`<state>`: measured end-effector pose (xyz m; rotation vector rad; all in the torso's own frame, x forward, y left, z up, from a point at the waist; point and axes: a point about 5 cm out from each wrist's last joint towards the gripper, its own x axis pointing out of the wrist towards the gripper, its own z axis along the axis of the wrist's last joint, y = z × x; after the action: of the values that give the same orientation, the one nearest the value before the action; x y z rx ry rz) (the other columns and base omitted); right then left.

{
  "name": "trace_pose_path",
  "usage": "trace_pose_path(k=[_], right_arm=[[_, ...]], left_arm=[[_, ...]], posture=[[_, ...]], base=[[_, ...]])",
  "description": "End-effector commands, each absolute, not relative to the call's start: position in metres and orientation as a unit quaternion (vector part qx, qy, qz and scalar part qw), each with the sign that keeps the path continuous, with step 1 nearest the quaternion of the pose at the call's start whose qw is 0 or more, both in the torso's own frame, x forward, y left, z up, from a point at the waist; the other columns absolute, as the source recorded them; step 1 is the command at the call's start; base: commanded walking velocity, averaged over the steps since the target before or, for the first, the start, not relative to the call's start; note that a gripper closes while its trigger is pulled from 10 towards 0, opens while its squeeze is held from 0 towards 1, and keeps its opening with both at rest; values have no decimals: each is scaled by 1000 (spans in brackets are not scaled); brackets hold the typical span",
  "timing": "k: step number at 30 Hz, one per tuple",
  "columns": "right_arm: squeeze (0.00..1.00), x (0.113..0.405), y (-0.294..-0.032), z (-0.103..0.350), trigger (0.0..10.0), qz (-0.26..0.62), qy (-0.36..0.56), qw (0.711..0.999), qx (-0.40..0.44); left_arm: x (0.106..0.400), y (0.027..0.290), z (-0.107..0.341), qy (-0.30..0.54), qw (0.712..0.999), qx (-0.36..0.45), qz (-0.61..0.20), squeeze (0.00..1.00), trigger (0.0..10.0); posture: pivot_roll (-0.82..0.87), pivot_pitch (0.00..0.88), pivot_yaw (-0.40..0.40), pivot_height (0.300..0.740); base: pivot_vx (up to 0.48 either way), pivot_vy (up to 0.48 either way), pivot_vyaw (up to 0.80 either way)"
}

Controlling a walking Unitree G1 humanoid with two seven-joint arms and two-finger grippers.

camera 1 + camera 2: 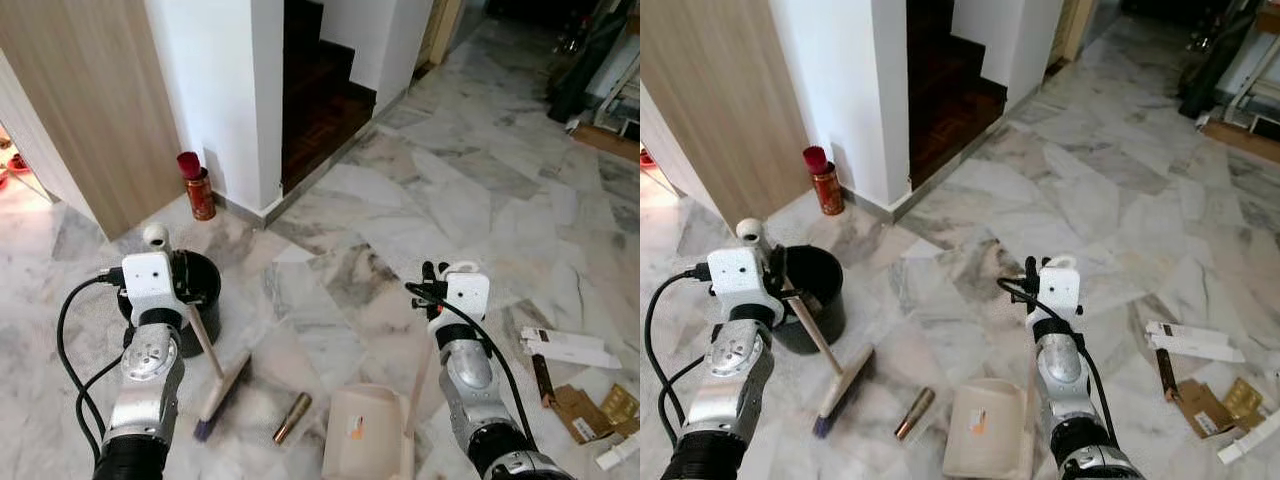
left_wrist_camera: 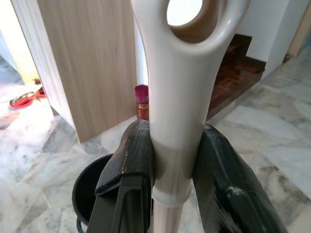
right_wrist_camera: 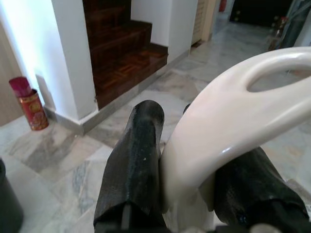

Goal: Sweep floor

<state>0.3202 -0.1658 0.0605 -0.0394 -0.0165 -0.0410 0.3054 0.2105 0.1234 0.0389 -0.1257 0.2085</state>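
Standing on the marble floor (image 1: 450, 190) near the wooden door, a black bucket (image 1: 205, 290) sits just behind the left hand (image 1: 150, 262); its inside is too dark to tell any contents. A red canister (image 1: 200, 185) stands by the white wall corner. The left hand grips the top of the broom (image 1: 222, 385), whose long handle slants from the hand down toward the robot, bristles on the floor beside a brown tube (image 1: 293, 416). The right hand (image 1: 440, 283) grips the upright handle of the cream dustpan (image 1: 365, 430), whose pan rests on the floor.

Through the right eye, flattened cardboard packs (image 1: 1200, 400) lie at the right.

At the left wrist, both black fingers (image 2: 129, 165) clamp the broom's cream hanging-loop end.

At the right wrist, the fingers (image 3: 133, 160) pinch the dustpan's looped handle.
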Motion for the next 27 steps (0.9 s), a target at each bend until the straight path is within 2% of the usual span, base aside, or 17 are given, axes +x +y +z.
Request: trace_pose_path(k=[1,7,15,22,27], right_arm=[[0,318,-165,62,10000,-17,-23,999,-22],[0,321,-156,67,10000,-6,-41,999,-13],[0,316,-153,63,10000,5,-42,999,-27],[0,309,-151,55,10000,10,-34,999,-31],[0,306,-154,53,10000,7,-33,999,-42]], left_arm=[[302,210,136,-83,991,22,102,0,10000],[297,209,140,-83,991,22,102,0,10000],[294,196,145,-65,996,10,64,0,10000],[296,192,145,-34,997,-41,52,0,10000],[301,179,142,11,996,-92,15,0,10000]], posture=[[139,192,-93,740],[144,231,-96,740],[164,281,-97,740],[158,304,-96,740],[143,316,-95,740]], base=[[0,0,0],[0,0,0],[0,0,0],[0,0,0],[0,0,0]])
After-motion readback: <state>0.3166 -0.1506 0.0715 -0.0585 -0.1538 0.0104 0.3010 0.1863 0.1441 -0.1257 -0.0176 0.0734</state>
